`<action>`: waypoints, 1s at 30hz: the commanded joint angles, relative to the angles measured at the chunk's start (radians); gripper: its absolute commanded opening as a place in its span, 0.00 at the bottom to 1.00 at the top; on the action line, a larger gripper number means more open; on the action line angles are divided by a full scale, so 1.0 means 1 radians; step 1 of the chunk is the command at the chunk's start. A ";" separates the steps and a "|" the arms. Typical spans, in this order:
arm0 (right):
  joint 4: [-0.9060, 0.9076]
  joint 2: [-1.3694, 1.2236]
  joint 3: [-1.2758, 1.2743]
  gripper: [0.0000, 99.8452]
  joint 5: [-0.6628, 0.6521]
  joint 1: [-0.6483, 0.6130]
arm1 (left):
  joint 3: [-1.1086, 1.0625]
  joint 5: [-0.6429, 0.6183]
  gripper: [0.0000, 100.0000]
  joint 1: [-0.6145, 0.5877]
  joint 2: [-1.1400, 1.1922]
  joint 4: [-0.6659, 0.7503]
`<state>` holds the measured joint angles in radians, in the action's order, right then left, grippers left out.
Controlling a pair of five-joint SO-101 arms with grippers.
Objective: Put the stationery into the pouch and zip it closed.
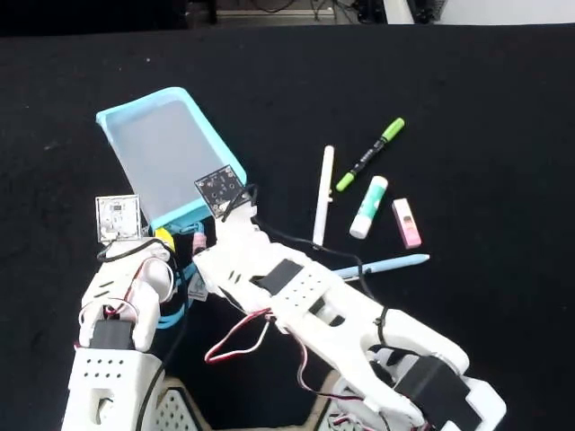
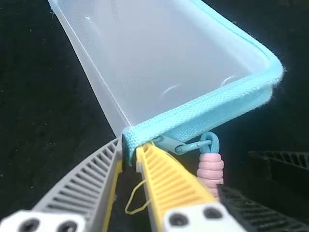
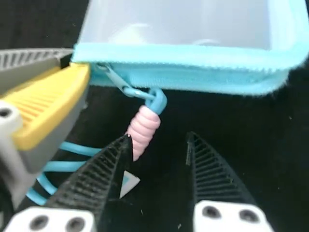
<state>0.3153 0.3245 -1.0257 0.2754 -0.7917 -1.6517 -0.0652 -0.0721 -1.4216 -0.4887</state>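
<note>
The translucent soft-plastic pouch with light-blue fabric zip trim (image 1: pixel 166 157) lies flat on the black table (image 1: pixel 467 108). It looks light, limp and slippery, so the left tool (image 2: pixel 128 150) pinches its zip-end corner, which should anchor it. The right tool (image 3: pixel 158 137) stands spread around the pink ribbed zip pull (image 3: pixel 142 128) — small, soft, and probably the best place to take hold.

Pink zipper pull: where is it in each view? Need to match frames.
High view: pink zipper pull at the pouch's near corner, between the arms.
Left wrist: pull beside the yellow finger of the left gripper.
Right wrist: pull at the pouch edge, by the right gripper's black finger.
Shared landmark: that yellow finger.
</note>
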 commanded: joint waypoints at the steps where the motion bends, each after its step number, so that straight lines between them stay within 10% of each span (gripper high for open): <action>1: -0.071 -0.028 0.058 0.18 0.009 -0.008 | 0.099 -0.005 0.03 0.030 -0.017 -0.054; 30: -0.075 -0.062 0.071 0.17 -0.089 0.005 | 0.188 -0.005 0.03 0.061 -0.017 -0.209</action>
<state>0.2555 0.2647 -1.0104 0.2002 -0.7948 -1.5336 -0.0652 -0.0261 -1.4216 -0.6882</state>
